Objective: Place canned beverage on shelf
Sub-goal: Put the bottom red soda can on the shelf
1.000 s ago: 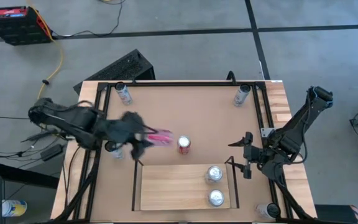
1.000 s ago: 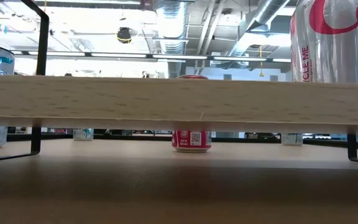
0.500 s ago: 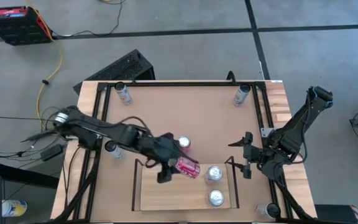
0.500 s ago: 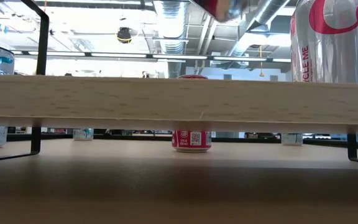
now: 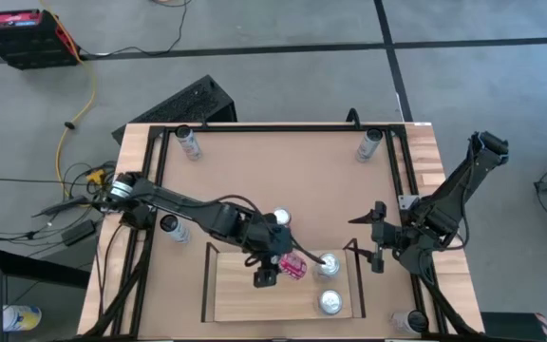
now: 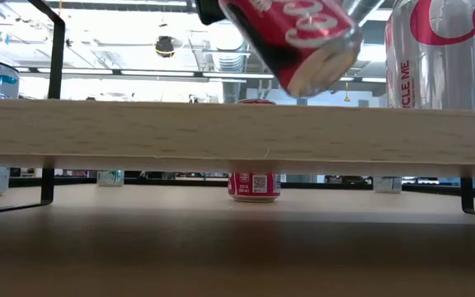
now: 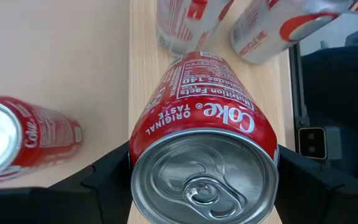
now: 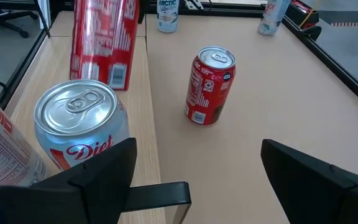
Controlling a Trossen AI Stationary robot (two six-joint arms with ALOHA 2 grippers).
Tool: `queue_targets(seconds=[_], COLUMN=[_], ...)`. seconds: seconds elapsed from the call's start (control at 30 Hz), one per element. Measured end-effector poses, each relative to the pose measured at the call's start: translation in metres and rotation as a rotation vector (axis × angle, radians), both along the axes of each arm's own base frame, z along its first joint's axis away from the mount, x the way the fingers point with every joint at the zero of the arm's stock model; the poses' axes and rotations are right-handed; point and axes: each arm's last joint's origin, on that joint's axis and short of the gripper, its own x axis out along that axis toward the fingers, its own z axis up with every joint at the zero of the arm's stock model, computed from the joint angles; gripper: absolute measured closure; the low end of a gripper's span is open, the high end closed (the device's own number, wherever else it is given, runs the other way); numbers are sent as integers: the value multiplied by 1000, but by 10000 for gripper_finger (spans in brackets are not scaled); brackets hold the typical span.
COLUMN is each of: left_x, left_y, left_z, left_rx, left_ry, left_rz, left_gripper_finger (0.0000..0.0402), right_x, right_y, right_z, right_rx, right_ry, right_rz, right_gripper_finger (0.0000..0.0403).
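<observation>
My left gripper (image 5: 272, 264) is shut on a red Coke can (image 7: 204, 149) above the shelf, a pale wood board (image 5: 254, 290) with black end rails near the table's front edge. In the low view the can (image 6: 295, 33) hangs tilted above the board (image 6: 221, 128). Two silver Diet cans (image 5: 328, 265) (image 5: 330, 302) stand on their bases at the shelf's right end. A second red can (image 5: 280, 219) stands on the brown tabletop just behind the shelf. My right gripper (image 5: 376, 237) waits open and empty to the right of the shelf. My left gripper pinches the Coke can's side wall near its top end (image 7: 143, 146) between its two fingers (image 7: 114, 171), one on each side. The fingers slant down from the table's left and run along the can. The can is clear of the shelf, tilted, with its bottom end (image 6: 324, 62) lowest.
Several more cans stand at the tabletop's corners and left edge (image 5: 189, 142) (image 5: 369, 144) (image 5: 171, 228). A black frame (image 5: 273, 126) rims the table. The shelf's left half (image 5: 240, 294) is bare wood. The nearer Diet can (image 8: 82, 124) is close beside the held can.
My left gripper has carried the Coke can from the table's left toward the right and the near edge, over the shelf, then down. The can has come into the low view from above and has tipped from level to slanting down.
</observation>
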Motion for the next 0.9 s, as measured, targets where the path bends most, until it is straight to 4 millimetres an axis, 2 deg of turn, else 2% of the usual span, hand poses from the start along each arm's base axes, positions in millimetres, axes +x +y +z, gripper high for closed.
queue_targets(seconds=[0.47, 0.9], left_x=[3, 0], left_y=[-12, -16], left_z=[-16, -17], left_rx=[14, 7], left_ry=[49, 73], left_rz=[-8, 11], left_gripper_finger=[126, 126], right_x=[1, 1], right_y=[1, 1], right_z=[1, 2], right_rx=[10, 29], right_ry=[-9, -23], right_rz=[-1, -5], right_gripper_finger=[33, 33])
